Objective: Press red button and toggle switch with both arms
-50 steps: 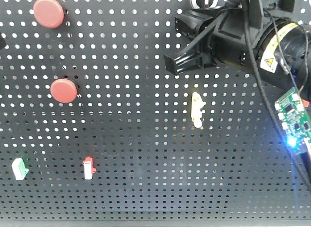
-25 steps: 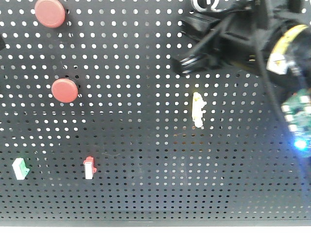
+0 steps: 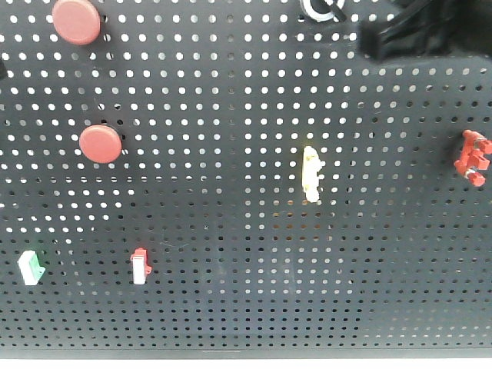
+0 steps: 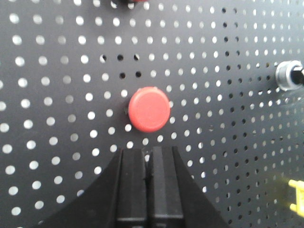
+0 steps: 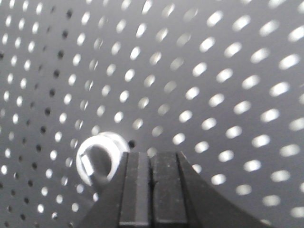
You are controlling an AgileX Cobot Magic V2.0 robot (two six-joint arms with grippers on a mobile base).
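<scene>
Currently: red button [image 4: 149, 109] 12 o'clock off left gripper [image 4: 148, 154]; toggle switch [image 5: 99, 159] 9 o'clock beside right gripper [image 5: 152, 156]; both pairs pressed together.

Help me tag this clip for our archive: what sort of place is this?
Probably a robotics test bench, not a home or shop: a black perforated panel carries practice controls, such as a red button, a toggle switch and a pale yellow lever.

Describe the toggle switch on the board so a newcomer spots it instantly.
On the black pegboard, look at the top edge, above the pale yellow lever. The toggle switch is a small white ring around a black knob, smaller than the red discs on the left.
</scene>
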